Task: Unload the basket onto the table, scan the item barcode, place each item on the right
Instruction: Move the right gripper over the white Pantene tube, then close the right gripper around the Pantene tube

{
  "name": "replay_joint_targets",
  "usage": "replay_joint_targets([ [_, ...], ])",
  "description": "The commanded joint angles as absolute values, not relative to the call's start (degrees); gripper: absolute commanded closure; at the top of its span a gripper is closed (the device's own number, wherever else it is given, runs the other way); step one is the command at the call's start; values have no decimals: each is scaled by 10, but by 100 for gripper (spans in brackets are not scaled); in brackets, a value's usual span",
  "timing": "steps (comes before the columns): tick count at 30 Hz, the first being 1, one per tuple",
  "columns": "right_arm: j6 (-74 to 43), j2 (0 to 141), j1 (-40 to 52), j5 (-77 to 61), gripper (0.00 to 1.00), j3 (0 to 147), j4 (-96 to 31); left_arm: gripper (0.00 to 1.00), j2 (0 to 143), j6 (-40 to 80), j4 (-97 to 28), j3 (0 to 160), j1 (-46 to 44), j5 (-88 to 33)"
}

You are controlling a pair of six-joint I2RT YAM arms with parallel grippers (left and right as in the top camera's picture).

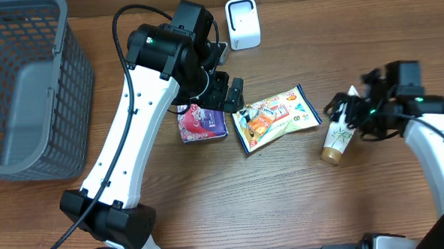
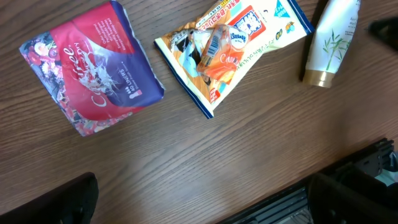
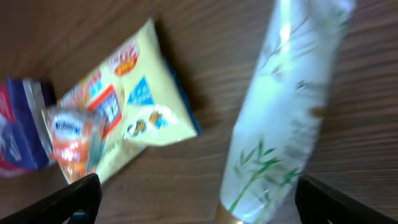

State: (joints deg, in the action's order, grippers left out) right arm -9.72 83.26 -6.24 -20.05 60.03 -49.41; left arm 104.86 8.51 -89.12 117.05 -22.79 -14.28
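Left gripper (image 1: pixel 232 94) has its fingers spread wide and holds nothing. It hangs above the wooden table (image 1: pixel 285 204), over the spot between a red and purple packet (image 2: pixel 93 65) and a yellow snack bag (image 2: pixel 233 43). The packet and the bag lie flat, just beside each other. A barcode (image 2: pixel 214 42) shows on the small orange packet lying on the snack bag.

Right gripper (image 1: pixel 347 108) is spread wide too and pinches nothing. It hangs over a white tube (image 3: pixel 286 124) with green leaves drawn on it and a gold cap. The tube lies on the table, near the snack bag but not touching it.

A small white scanner (image 1: pixel 242 22) stands at the far side of the table, well apart from the tube. A gray mesh basket (image 1: pixel 25 88) sits on the left.
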Motion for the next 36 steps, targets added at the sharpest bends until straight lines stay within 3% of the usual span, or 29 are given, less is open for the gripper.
replay_joint_targets([
  [1, -121, 818, -90, -180, 0, 615, -487, 0, 1050, 73, -891, 1168, -229, -139],
  [9, -141, 868, -95, -176, 0, 582, -479, 0, 1050, 73, -891, 1168, -229, -139],
  [13, -152, 898, -95, -165, 7, 582, -477, 0, 1050, 73, -891, 1168, -229, -140],
  [19, -201, 920, -95, -96, 8, 581, -479, 0, 1050, 73, -891, 1168, -229, -139],
  [28, -202, 936, -93, -106, 6, 557, -452, 0, 1050, 73, -891, 1168, -229, -139],
  [36, -197, 936, -93, -157, 29, 543, -415, 0, 1050, 73, -891, 1168, -229, -140],
])
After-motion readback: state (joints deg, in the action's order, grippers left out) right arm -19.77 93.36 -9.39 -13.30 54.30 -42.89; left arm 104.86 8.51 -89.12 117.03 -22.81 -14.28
